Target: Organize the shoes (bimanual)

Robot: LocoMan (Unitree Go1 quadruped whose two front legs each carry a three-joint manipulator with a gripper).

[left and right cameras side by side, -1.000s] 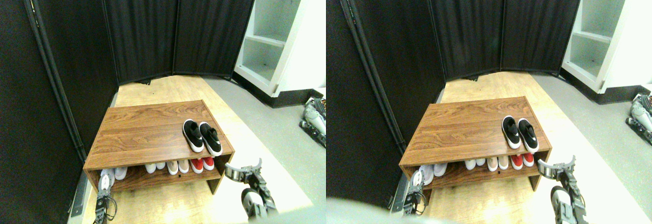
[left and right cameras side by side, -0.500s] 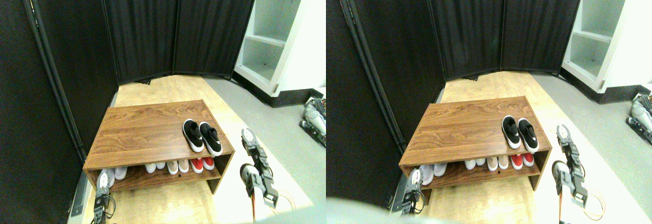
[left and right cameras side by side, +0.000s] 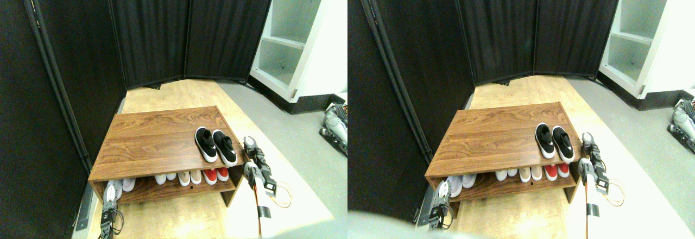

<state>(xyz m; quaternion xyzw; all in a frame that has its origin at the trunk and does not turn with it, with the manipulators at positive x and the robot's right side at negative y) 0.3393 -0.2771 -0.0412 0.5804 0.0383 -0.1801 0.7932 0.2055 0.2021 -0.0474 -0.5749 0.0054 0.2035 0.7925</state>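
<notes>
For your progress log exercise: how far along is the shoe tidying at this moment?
Done: nothing visibly; the black shoes sit paired on top of the wooden rack. In hand: the right gripper is raised beside the rack's right end, holding nothing; the left gripper is low. Left: grasping and placing the shoes.

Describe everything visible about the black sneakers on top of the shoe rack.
The black sneakers are a small low-top pair with black uppers, black tongues, white soles and a small white side mark. They stand upright, side by side and close together, on the right part of the wooden shoe rack top, near its front right corner, toes toward the camera. Only the rack top touches them. The right gripper hovers just beside the rack's right edge, not touching them.
</notes>
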